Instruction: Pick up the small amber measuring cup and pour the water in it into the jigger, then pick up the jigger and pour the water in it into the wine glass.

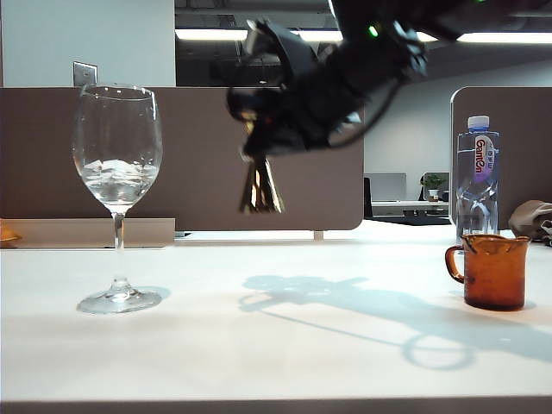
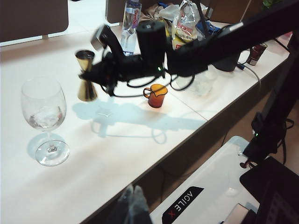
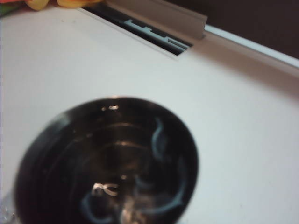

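**Jigger in the air, water in the glass**

Your right gripper (image 2: 96, 77) is up over the white table (image 1: 276, 345), clamped on the waist of the jigger (image 1: 260, 188), and you can see the gold hourglass hanging clear of the tabletop in the exterior view, its lower cone flaring below the dark gripper body. From the left wrist camera the jigger (image 2: 86, 77) reads close to upright, open mouth on top, held just beside the wine glass and a little below the level of its rim, not touching it. Your right wrist camera looks straight down into the jigger (image 3: 107, 163): a dark round mouth filling the lower part of the picture, blurred, with pale glints inside; whether any water is left in there you cannot tell.

The wine glass (image 1: 117, 164) stands upright at the left of the table, on its foot, with clear liquid low in the bowl. The small amber measuring cup (image 1: 492, 272) sits on the table well over to the right, upright, handle toward the glass, with nothing gripping it. Behind it stands a clear water bottle (image 1: 477, 177) with a white cap.

Your left gripper (image 2: 132, 205) shows only as two blurred fingertips at the edge of its own camera, off the table's near side, close together with nothing between them.
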Robot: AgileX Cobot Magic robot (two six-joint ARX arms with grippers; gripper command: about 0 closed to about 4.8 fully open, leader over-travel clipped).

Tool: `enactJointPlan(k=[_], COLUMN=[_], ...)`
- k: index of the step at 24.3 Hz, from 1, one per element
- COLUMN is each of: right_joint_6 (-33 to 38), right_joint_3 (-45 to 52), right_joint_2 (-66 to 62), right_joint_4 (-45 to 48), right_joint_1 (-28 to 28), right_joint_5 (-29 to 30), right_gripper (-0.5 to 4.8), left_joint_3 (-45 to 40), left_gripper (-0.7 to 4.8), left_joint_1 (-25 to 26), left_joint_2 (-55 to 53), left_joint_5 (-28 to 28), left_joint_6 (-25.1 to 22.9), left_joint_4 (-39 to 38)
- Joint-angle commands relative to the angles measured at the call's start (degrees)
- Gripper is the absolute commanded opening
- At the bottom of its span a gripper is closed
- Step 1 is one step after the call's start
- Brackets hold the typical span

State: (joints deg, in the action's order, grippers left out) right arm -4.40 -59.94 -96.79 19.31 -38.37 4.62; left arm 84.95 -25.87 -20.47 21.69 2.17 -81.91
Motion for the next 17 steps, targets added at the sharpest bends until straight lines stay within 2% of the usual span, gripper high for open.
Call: enactJointPlan(k=[1, 8, 17], right_joint_6=[-0.2, -0.9, -2.3], right_joint_3=[-3.8, -11.6, -15.3], right_joint_2=[0.7, 0.7, 0.7], right_joint_4=[-2.6, -9.5, -14.0], right_joint_1=[-0.5, -2.2, -3.3], right_joint_5=[0.0, -1.1, -2.3], right_gripper=[-0.05, -0.05, -0.05], left_joint_3=[0.2, 0.2, 0.2], left_gripper=[-0.02, -0.02, -0.02], left_joint_1=[0.0, 0.0, 0.0], left_joint_2=[-0.1, -0.1, -0.1], left_joint_5=[0.2, 0.2, 0.2], left_joint_6=[-0.2, -0.2, -0.2], left_joint_4=[-0.1, -0.1, -0.1])
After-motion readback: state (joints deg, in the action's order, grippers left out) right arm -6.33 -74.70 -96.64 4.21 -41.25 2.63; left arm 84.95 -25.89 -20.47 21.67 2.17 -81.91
